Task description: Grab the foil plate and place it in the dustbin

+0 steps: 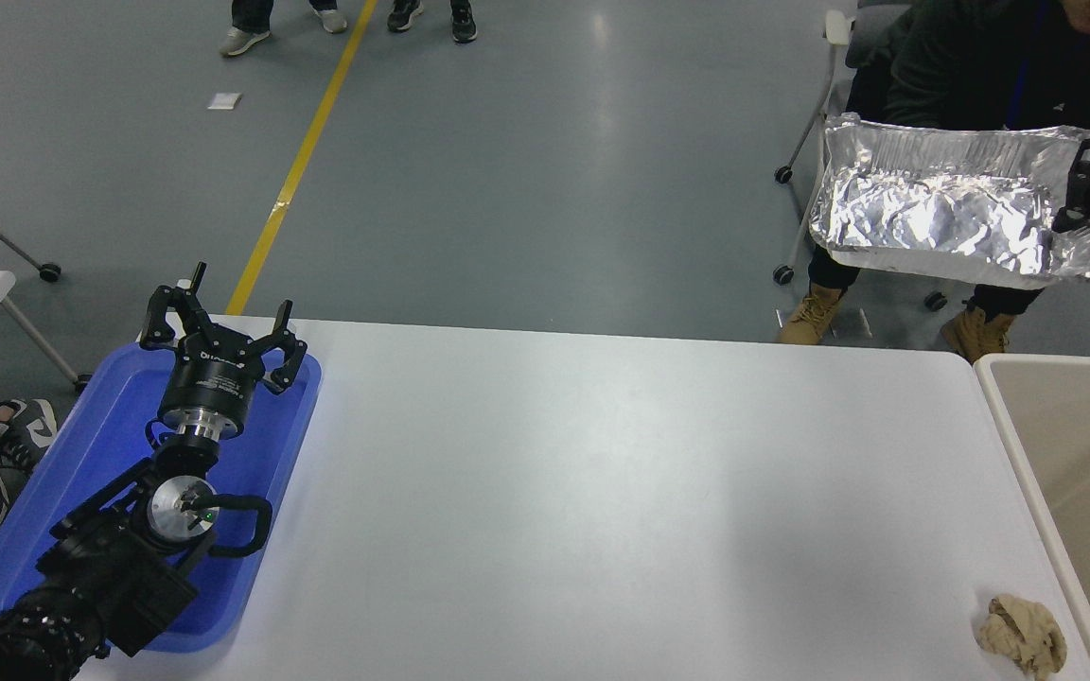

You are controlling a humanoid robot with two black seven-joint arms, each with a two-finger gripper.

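Observation:
The shiny silver foil plate hangs in the air at the top right, beyond the table's far edge and roughly level, its wrinkled inside facing up. My right gripper comes in from the right edge and is shut on the plate's right rim. The beige dustbin stands at the table's right side, below and slightly right of the plate; only its left part shows. My left gripper is open and parked over the blue tray at the lower left.
A shallow blue tray lies at the table's left end. A small tan lumpy wad lies at the front right corner next to the bin. A seated person is behind the held plate at the top right.

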